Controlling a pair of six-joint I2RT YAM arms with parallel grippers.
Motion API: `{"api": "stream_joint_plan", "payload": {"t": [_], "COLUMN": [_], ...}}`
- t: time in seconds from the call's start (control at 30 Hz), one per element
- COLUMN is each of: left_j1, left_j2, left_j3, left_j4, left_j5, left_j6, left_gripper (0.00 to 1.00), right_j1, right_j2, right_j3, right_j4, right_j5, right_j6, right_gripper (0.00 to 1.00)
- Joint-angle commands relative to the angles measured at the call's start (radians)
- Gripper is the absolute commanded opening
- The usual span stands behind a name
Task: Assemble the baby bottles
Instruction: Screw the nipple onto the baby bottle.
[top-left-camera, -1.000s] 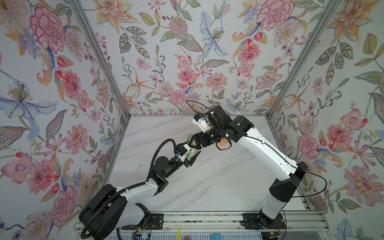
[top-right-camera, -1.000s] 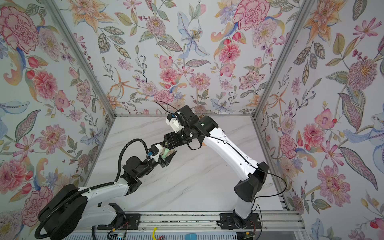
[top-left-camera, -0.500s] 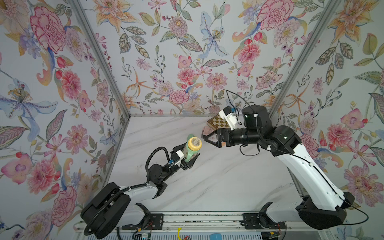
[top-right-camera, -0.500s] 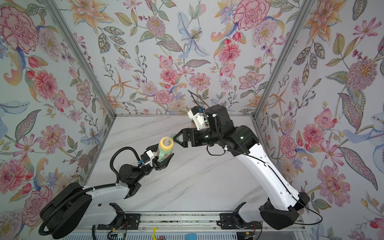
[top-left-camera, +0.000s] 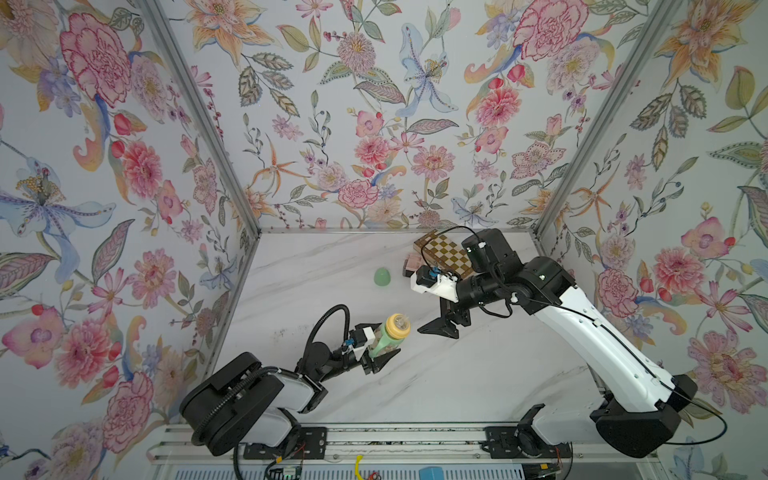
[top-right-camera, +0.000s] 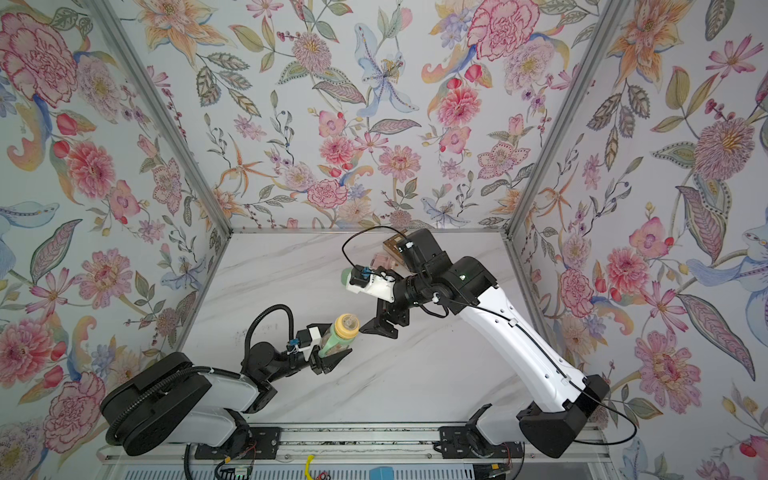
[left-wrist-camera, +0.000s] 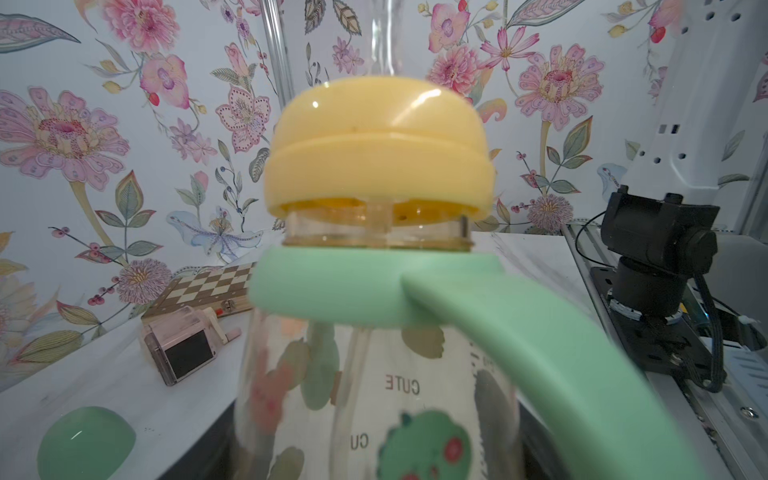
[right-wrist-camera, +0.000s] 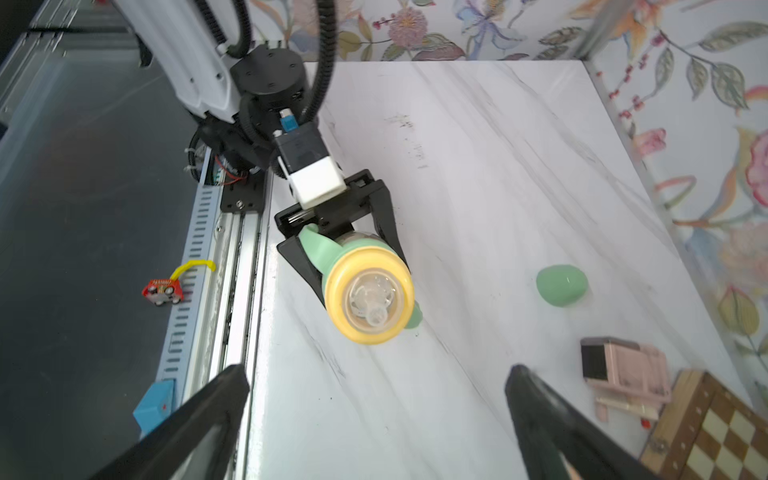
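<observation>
Floral-papered walls (top-left-camera: 374, 124) box in a white marbled worktop (top-left-camera: 478, 374). Over its middle, your left gripper (top-left-camera: 383, 360) has its fingers clamped on the small clear printed baby bottle (left-wrist-camera: 415, 395), tilted, nipple end up. The mint-green two-handled collar (left-wrist-camera: 374, 291) sits on the neck, with the yellow nipple ring (right-wrist-camera: 370, 295) above it. Your right gripper (right-wrist-camera: 376, 374) hangs near the ring, fingers wide apart, holding nothing. The mint-green dome cap (top-left-camera: 382, 277) lies alone nearer the far edge. A pink-and-black boxy toy (right-wrist-camera: 623, 365) and a wooden chequered box (top-left-camera: 446, 253) sit toward the far right corner.
</observation>
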Motion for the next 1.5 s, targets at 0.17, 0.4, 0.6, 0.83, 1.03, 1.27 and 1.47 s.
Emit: {"api": "stream_joint_plan", "payload": {"t": [0.17, 0.4, 0.6, 0.83, 1.03, 1.27, 1.47], "left_j1": [-0.023, -0.027, -0.026, -0.027, -0.026, -0.026, -0.028], "left_j2": [0.010, -0.007, -0.008, -0.010, -0.006, -0.005, -0.042], "left_j3": [0.005, 0.003, 0.000, 0.009, 0.010, 0.016, 0.019], "left_j4": [0.290, 0.290, 0.290, 0.289, 0.290, 0.290, 0.225], "left_j5": [0.042, 0.037, 0.032, 0.031, 0.030, 0.019, -0.282], "left_j6": [0.015, 0.009, 0.006, 0.004, 0.004, 0.004, 0.102], "left_gripper": [0.00, 0.00, 0.00, 0.00, 0.00, 0.00, 0.00], "right_j1": [0.053, 0.092, 0.109, 0.131, 0.135, 0.141, 0.160], "right_j2": [0.085, 0.154, 0.166, 0.173, 0.162, 0.172, 0.215], "right_j3": [0.007, 0.012, -0.008, -0.036, -0.069, -0.048, 0.010], "right_j4": [-0.079, -0.073, -0.026, 0.019, 0.045, 0.054, 0.077], "right_j5": [0.002, 0.019, 0.054, 0.097, 0.120, 0.124, 0.236], "right_j6": [-0.246, -0.231, -0.189, -0.153, -0.148, -0.094, 0.386], "right_gripper": [0.93, 0.83, 0.70, 0.66, 0.68, 0.52, 0.43]}}
